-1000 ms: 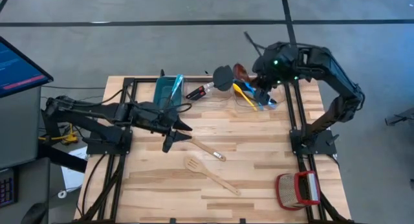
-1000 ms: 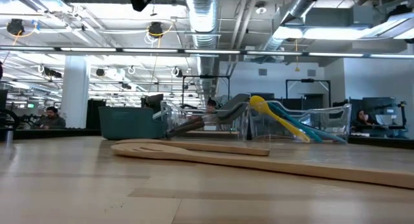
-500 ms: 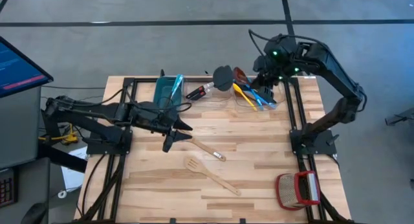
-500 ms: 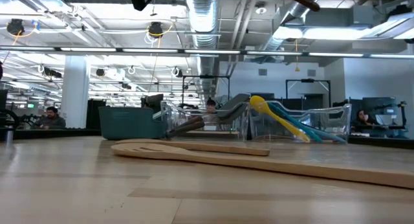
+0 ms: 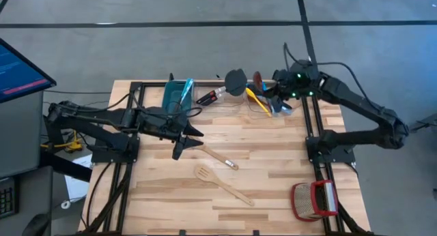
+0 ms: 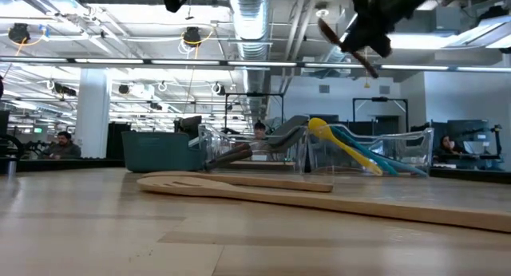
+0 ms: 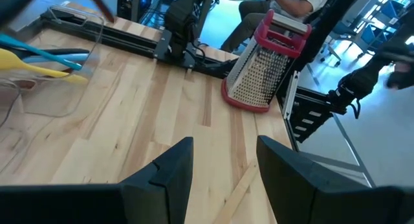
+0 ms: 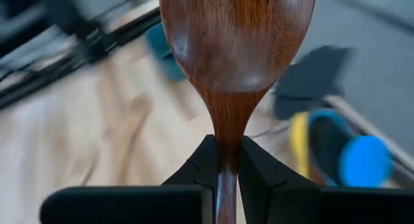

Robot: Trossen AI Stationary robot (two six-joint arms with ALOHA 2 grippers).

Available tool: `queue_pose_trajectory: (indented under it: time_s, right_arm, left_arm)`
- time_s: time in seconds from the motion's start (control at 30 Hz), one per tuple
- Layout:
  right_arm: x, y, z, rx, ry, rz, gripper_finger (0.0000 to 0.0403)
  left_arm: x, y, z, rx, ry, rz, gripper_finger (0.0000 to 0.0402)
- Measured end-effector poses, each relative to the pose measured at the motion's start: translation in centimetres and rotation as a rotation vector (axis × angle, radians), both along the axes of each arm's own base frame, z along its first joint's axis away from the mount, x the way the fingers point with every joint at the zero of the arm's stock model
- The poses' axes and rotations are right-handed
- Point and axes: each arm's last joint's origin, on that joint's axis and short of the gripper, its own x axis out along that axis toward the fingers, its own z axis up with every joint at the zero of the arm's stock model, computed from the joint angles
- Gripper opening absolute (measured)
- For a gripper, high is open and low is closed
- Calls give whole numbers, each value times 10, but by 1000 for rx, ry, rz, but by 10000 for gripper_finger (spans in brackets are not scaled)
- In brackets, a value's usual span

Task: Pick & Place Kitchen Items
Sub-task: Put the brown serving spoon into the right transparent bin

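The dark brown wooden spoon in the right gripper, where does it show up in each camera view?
High view: dark brown wooden spoon above the clear plastic tray, far edge.
Low view: high up, right of centre, over the tray.
Left wrist view: not identifiable.
Right wrist view: fills the centre, pinched by the right gripper.
Shared landmark: the tray.

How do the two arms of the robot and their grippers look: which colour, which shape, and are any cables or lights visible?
Both arms are black, built of jointed tube-like links. The left gripper ends in two pointed dark fingers, broad and angular up close. The right gripper has similar black fingers, and small green lights glow on its wrist. Thin black cables loop along both arms.
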Motion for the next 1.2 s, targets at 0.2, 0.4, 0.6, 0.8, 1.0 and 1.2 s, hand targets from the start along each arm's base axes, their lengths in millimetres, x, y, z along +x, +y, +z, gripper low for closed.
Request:
queue_pose_trajectory:
  time_s: [0.2,0.4,0.6,0.8,1.0,1.2]
  right_arm:
    - [-11,-9,-45,-67,106,-332,26]
    - [-10,-16,-67,-165,247,-546,26]
    - [0,-26,-74,-215,271,-620,26]
    - [18,-34,-93,-242,332,-669,26]
    - [38,-38,-116,-302,402,-701,26]
    - [47,-41,-138,-332,509,-717,26]
  left_arm:
    - [0,0,0,-1,-5,0,159]
    - [0,0,1,5,-11,16,159]
    - [1,2,1,18,-17,51,159]
    - [1,2,1,17,-17,51,159]
    - [1,2,1,18,-17,51,159]
    - [1,2,1,18,-17,51,159]
